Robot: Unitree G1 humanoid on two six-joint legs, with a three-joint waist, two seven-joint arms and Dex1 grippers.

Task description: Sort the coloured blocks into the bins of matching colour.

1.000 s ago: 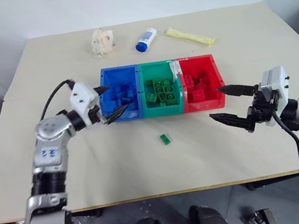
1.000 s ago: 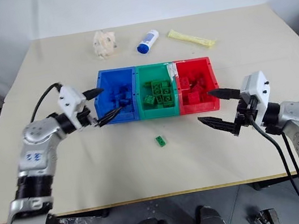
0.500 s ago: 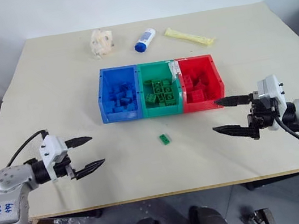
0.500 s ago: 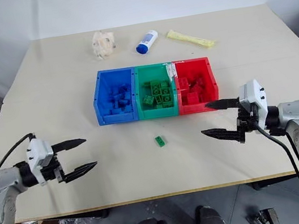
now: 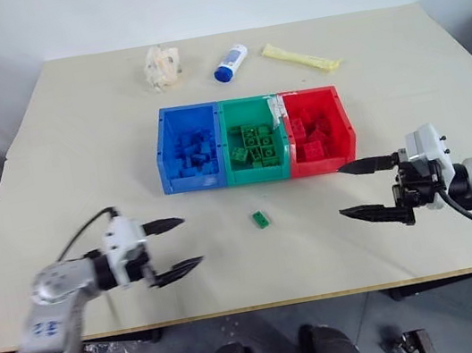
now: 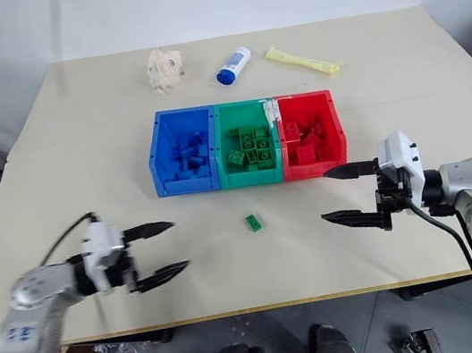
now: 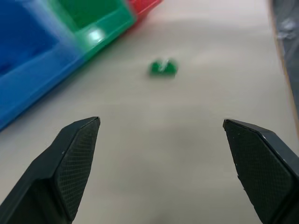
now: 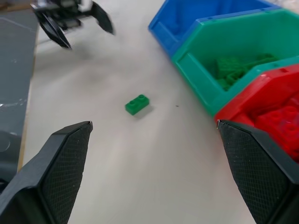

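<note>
Centrally on the pale beige tabletop (image 5: 76,140) sit three joined open-topped plastic bins: a blue bin (image 5: 187,146), a green bin (image 5: 253,140) in the middle, and a red bin (image 5: 317,129) on the robot's right. Each one holds a heap of small studded plastic bricks of its own colour: blue bricks (image 5: 194,151), green bricks (image 5: 253,146) and red bricks (image 5: 311,138). One small green studded brick (image 5: 261,218) lies alone on the bare tabletop, just in front of the green bin and apart from it, roughly between the two hands.

Near the front edge on the robot's left, the left hand (image 5: 173,245) hovers over the tabletop with its two black fingers spread wide, nothing between them, pointing towards the loose green brick but well apart from it. On the right, the right hand (image 5: 354,189) is likewise spread wide and empty, its fingers pointing left, one fingertip just in front of the red bin's near corner.

Beyond the bins, at the far side of the tabletop, lie a crumpled cream-coloured wad (image 5: 162,65), a white plastic bottle with a blue cap (image 5: 231,62) on its side, and a long yellow packet (image 5: 300,57).
</note>
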